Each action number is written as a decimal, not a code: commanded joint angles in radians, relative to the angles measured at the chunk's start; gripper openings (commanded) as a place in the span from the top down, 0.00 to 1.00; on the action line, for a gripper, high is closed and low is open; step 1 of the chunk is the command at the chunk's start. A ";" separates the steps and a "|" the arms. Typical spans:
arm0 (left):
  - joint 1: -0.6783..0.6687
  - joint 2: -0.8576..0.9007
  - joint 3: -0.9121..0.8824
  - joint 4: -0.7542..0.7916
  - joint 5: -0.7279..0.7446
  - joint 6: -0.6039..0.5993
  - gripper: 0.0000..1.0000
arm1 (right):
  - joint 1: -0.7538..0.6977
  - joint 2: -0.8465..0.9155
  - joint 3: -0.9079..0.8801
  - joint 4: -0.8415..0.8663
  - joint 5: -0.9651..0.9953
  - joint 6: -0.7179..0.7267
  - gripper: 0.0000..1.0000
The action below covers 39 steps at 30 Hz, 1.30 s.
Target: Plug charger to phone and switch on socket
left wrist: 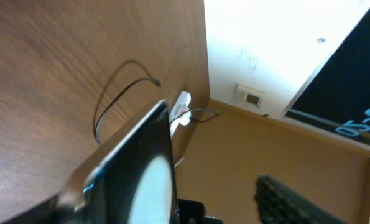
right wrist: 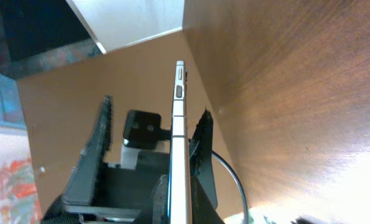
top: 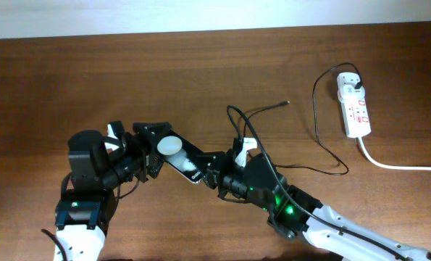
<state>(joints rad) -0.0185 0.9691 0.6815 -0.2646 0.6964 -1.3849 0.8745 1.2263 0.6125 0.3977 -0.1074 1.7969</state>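
The black phone (top: 179, 158) is held tilted above the table between my two grippers, a white round spot on its screen. My right gripper (top: 211, 172) is shut on one end; in the right wrist view its pads (right wrist: 181, 199) press both faces of the phone (right wrist: 180, 106), seen edge-on. My left gripper (top: 156, 150) is open around the other end. In the left wrist view the phone (left wrist: 144, 168) lies against one finger, with the other finger well apart. The charger cable (top: 318, 109) loops over the table from the white socket (top: 355, 105), and its loose tip (top: 287, 103) lies on the wood.
The thick white cord (top: 392, 165) runs from the socket to the right edge. In the left wrist view the cable loop (left wrist: 110, 99) and the socket (left wrist: 182, 107) lie beyond the phone. The wall runs along the table's far edge.
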 commanded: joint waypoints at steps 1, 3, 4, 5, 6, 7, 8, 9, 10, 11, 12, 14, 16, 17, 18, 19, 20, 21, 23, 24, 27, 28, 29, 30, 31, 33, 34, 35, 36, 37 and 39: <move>-0.039 0.003 0.001 0.003 0.026 -0.075 0.28 | 0.035 -0.007 0.010 0.039 0.103 0.018 0.96; -0.076 0.003 0.001 0.003 0.026 -0.120 0.33 | 0.037 -0.004 0.010 0.037 0.125 0.018 0.96; -0.094 0.003 0.001 0.003 0.026 -0.126 0.38 | 0.037 0.000 0.010 0.043 0.125 0.018 0.96; -0.106 0.003 0.001 0.003 0.026 -0.126 0.41 | 0.037 0.005 0.010 0.043 0.130 0.018 0.96; -0.110 0.003 0.001 0.003 0.025 -0.126 0.48 | 0.037 0.010 0.010 0.044 0.132 0.018 0.96; -0.110 0.003 0.001 0.003 0.024 -0.126 0.57 | 0.037 0.011 0.010 0.044 0.139 0.018 0.96; -0.110 0.003 0.001 0.003 0.022 -0.126 0.64 | 0.037 0.011 0.010 0.045 0.139 0.018 0.96; -0.110 0.003 0.001 0.003 0.018 -0.126 0.69 | 0.037 0.011 0.010 0.045 0.138 0.018 0.96; -0.110 0.003 0.001 0.003 0.008 -0.126 0.73 | 0.037 0.011 0.010 0.045 0.128 0.017 0.96; -0.110 0.003 0.001 0.002 -0.005 -0.126 0.77 | 0.037 0.011 0.010 0.045 0.119 0.014 0.96; -0.110 0.003 0.001 0.002 -0.020 -0.126 0.77 | 0.037 0.011 0.010 0.045 0.109 0.014 0.96; -0.110 0.003 0.001 0.002 -0.039 -0.126 0.79 | 0.037 0.011 0.010 0.045 0.098 0.015 0.96; -0.110 0.004 0.001 0.003 -0.050 -0.126 0.86 | 0.037 0.011 0.010 0.045 0.082 0.015 0.96; -0.110 0.004 0.001 0.003 -0.057 -0.126 0.88 | 0.037 0.011 0.010 0.045 0.076 0.015 0.96; -0.110 0.004 0.001 0.003 -0.057 -0.126 0.91 | 0.037 0.011 0.010 0.045 0.069 0.015 0.96; -0.110 0.004 0.001 0.003 -0.057 -0.126 0.99 | 0.037 0.011 0.010 0.045 0.067 0.016 0.96; -0.110 0.004 0.001 0.003 -0.057 -0.126 1.00 | 0.037 0.011 0.010 0.045 0.066 0.015 0.96; -0.110 0.004 0.001 0.003 -0.058 -0.126 1.00 | 0.037 0.011 0.010 0.045 0.066 0.016 0.95; -0.110 0.004 0.001 0.002 -0.077 -0.124 1.00 | 0.037 0.011 0.010 0.044 0.066 0.015 0.84; -0.110 0.004 0.001 0.002 -0.103 -0.101 1.00 | 0.037 0.011 0.010 0.044 0.066 0.015 0.82; -0.110 0.004 0.001 0.002 -0.154 -0.034 1.00 | 0.037 0.011 0.010 0.028 0.067 0.015 0.76; -0.110 0.004 0.001 0.002 -0.169 -0.034 1.00 | 0.035 0.011 0.010 0.014 0.067 0.015 0.75; -0.110 0.004 0.001 0.002 -0.183 -0.018 1.00 | 0.035 0.011 0.010 0.000 0.069 0.015 0.74; -0.110 0.004 0.001 0.003 -0.219 0.033 1.00 | 0.035 0.011 0.010 -0.014 0.083 0.014 0.72; -0.110 0.005 0.001 0.002 -0.275 0.114 1.00 | 0.035 0.011 0.010 -0.032 0.102 0.007 0.70; -0.110 0.017 0.001 0.002 -0.349 0.256 1.00 | 0.035 0.011 0.010 -0.083 0.209 -0.236 0.62; -0.110 0.042 0.001 0.003 -0.360 0.313 1.00 | 0.035 0.011 0.010 -0.098 0.248 -0.321 0.58; -0.110 0.058 0.001 0.003 -0.360 0.329 1.00 | 0.034 0.011 0.010 -0.114 0.288 -0.409 0.55; -0.110 0.096 0.001 0.003 -0.356 0.333 1.00 | 0.026 0.011 0.010 -0.136 0.323 -0.508 0.53; -0.110 0.129 0.001 0.013 -0.343 0.333 1.00 | 0.014 0.011 0.010 -0.152 0.332 -0.578 0.52; -0.110 0.227 0.001 0.073 -0.267 0.333 1.00 | -0.035 0.011 0.010 -0.197 0.328 -0.723 0.51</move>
<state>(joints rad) -0.1307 1.1145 0.6804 -0.2451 0.3653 -1.1034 0.8841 1.2392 0.6151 0.2306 0.1658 1.3209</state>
